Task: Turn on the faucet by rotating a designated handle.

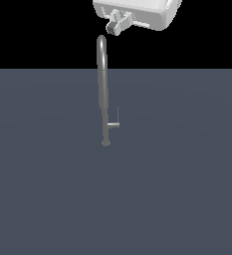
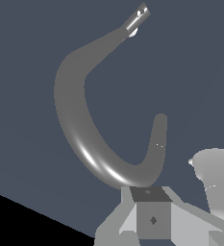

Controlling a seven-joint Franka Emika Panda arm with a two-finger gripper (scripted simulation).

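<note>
The faucet (image 1: 103, 84) is a tall slim grey pipe on a small round base, with a hooked top. Its handle (image 1: 114, 125) is a short stub off the lower pipe toward the exterior view's right, ending in a very thin upright rod. My gripper (image 1: 115, 26) hangs just above the hooked top and slightly to the exterior view's right, touching nothing. In the wrist view the faucet (image 2: 72, 120) curves large just beyond my gripper (image 2: 152, 214), and the handle (image 2: 137, 18) shows small and far below. The fingers look pressed together with nothing between them.
The faucet stands alone on a flat blue-grey floor (image 1: 177, 189). A light grey rounded part of the arm (image 2: 214, 178) shows beside the gripper in the wrist view. Black background lies beyond the floor's far edge.
</note>
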